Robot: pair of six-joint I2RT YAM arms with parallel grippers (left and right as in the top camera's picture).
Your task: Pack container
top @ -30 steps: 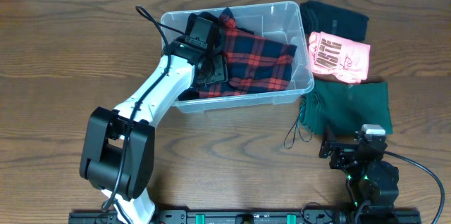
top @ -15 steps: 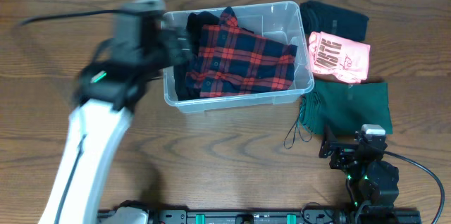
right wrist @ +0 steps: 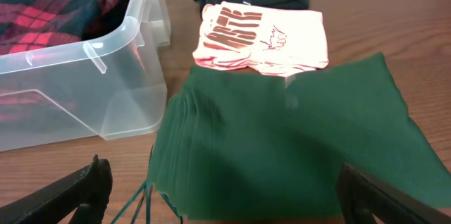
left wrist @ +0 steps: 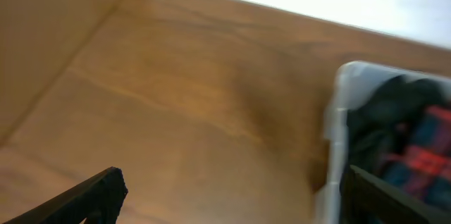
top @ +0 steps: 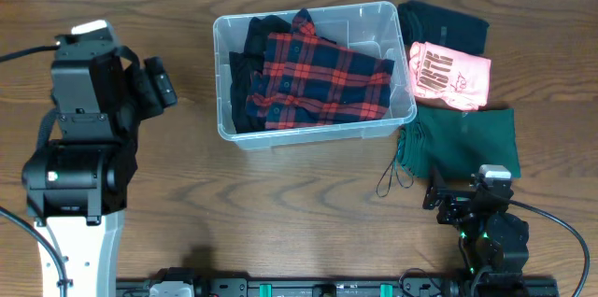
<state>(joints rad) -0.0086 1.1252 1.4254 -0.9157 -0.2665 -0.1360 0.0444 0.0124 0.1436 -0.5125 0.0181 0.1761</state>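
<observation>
Left gripper point(left wrist: 231, 190) gapes wide, empty, the container point(top: 280, 136) to its right. Right gripper point(right wrist: 224, 185), equally wide and empty, faces the green cloth point(right wrist: 296, 136) just ahead; pinching its near folded edge looks the surest start.

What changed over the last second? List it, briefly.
The left hand pulled out of the container and swung left; it now hangs open over the table, leaving the red plaid shirt inside. The right hand, pink T-shirt, green cloth and black garment stayed put.
</observation>
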